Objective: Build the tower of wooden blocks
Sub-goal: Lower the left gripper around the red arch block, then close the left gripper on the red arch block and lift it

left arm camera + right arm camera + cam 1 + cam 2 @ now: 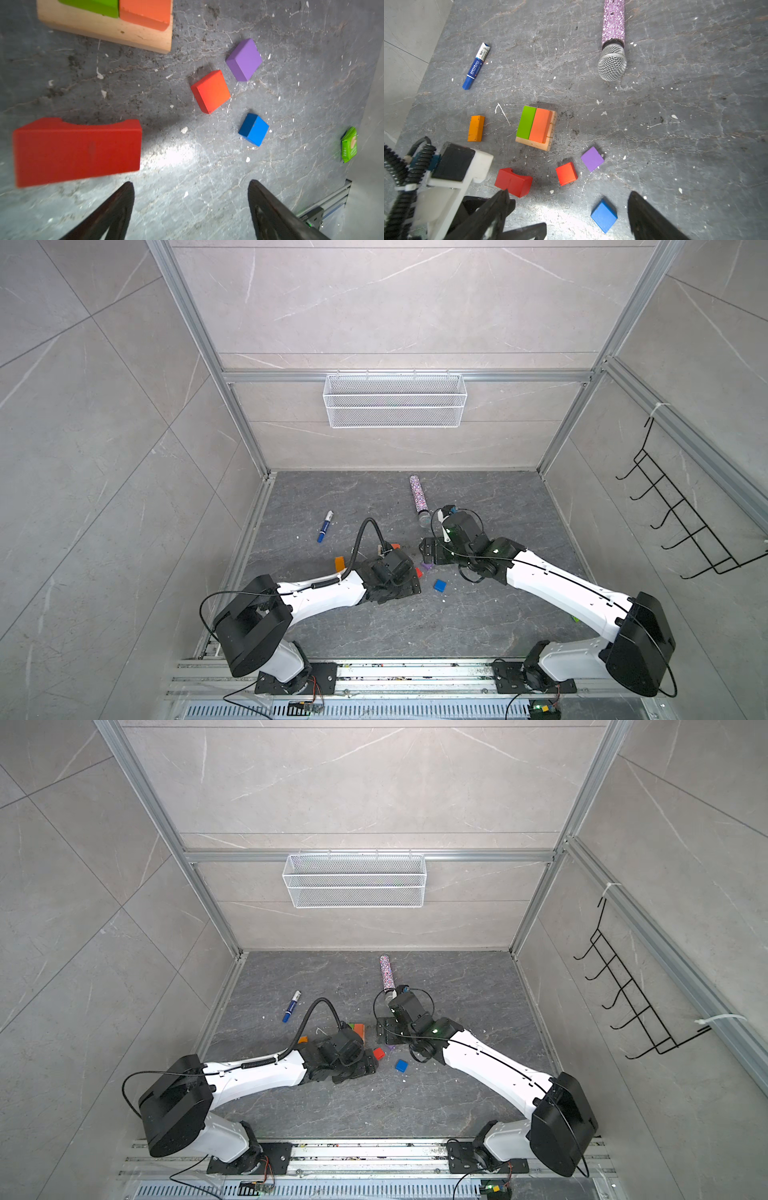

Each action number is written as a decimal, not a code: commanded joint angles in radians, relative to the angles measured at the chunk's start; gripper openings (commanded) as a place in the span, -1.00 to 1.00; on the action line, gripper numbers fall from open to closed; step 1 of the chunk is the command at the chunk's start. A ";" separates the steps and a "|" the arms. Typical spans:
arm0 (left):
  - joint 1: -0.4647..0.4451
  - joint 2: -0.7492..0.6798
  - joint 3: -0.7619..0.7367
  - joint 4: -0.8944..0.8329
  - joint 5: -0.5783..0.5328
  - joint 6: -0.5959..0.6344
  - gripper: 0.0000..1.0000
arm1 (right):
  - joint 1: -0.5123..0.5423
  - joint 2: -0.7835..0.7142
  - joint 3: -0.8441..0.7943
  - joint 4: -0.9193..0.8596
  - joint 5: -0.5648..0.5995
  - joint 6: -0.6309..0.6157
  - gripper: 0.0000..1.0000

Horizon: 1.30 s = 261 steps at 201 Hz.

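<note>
Left claw (191, 181) hovers, spread wide.

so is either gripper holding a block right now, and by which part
Nothing is held: the left gripper and the right gripper both stand open and empty.

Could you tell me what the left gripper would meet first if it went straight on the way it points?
Likely the small red cube, ahead of the open left gripper across bare tabletop; the red arch block sits aside. Depth is unclear, so it might touch the tabletop first.
</note>
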 commanded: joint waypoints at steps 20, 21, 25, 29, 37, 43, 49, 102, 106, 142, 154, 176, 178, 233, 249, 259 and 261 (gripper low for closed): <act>-0.001 -0.083 0.097 -0.270 -0.061 0.117 0.82 | -0.005 -0.052 0.000 -0.053 0.043 0.004 0.82; -0.002 -0.084 0.099 -0.274 -0.063 0.119 0.82 | -0.005 -0.053 -0.002 -0.054 0.043 0.003 0.82; -0.002 -0.086 0.110 -0.296 -0.072 0.128 0.83 | -0.005 -0.057 -0.005 -0.053 0.042 -0.002 0.83; 0.000 -0.087 0.118 -0.316 -0.080 0.136 0.84 | -0.006 -0.061 -0.010 -0.052 0.042 -0.006 0.84; 0.004 -0.087 0.131 -0.346 -0.091 0.153 0.86 | -0.006 -0.065 -0.018 -0.052 0.040 -0.014 0.88; 0.009 -0.087 0.139 -0.363 -0.093 0.166 0.86 | -0.006 -0.068 -0.019 -0.056 0.041 -0.022 0.92; 0.017 -0.084 0.146 -0.376 -0.091 0.180 0.88 | -0.006 -0.068 -0.017 -0.067 0.052 -0.027 0.97; 0.112 -0.082 0.139 -0.388 -0.051 0.286 0.90 | -0.006 -0.126 -0.053 -0.054 0.049 -0.101 0.98; 0.120 -0.079 0.141 -0.388 -0.048 0.300 0.90 | -0.006 -0.132 -0.056 -0.052 0.050 -0.107 0.98; 0.160 -0.040 0.166 -0.422 -0.054 0.369 0.89 | -0.006 -0.161 -0.084 -0.033 0.017 -0.182 0.99; 0.170 -0.017 0.169 -0.423 -0.054 0.379 0.88 | -0.006 -0.166 -0.095 -0.018 -0.026 -0.190 0.99; 0.180 0.017 0.169 -0.403 -0.040 0.381 0.85 | -0.006 -0.162 -0.095 -0.007 -0.060 -0.172 0.99; 0.179 0.019 0.169 -0.399 -0.038 0.381 0.85 | -0.006 -0.161 -0.093 -0.009 -0.061 -0.169 0.99; 0.184 0.097 0.184 -0.330 -0.007 0.365 0.80 | -0.004 -0.120 -0.052 -0.011 -0.099 -0.163 0.96; 0.185 0.111 0.185 -0.316 -0.011 0.356 0.79 | -0.005 -0.122 -0.046 -0.012 -0.100 -0.159 0.95; 0.185 0.119 0.185 -0.307 -0.013 0.355 0.79 | -0.004 -0.117 -0.041 -0.010 -0.120 -0.169 0.95; 0.183 0.120 0.185 -0.305 -0.014 0.355 0.79 | -0.005 -0.115 -0.041 -0.009 -0.126 -0.173 0.95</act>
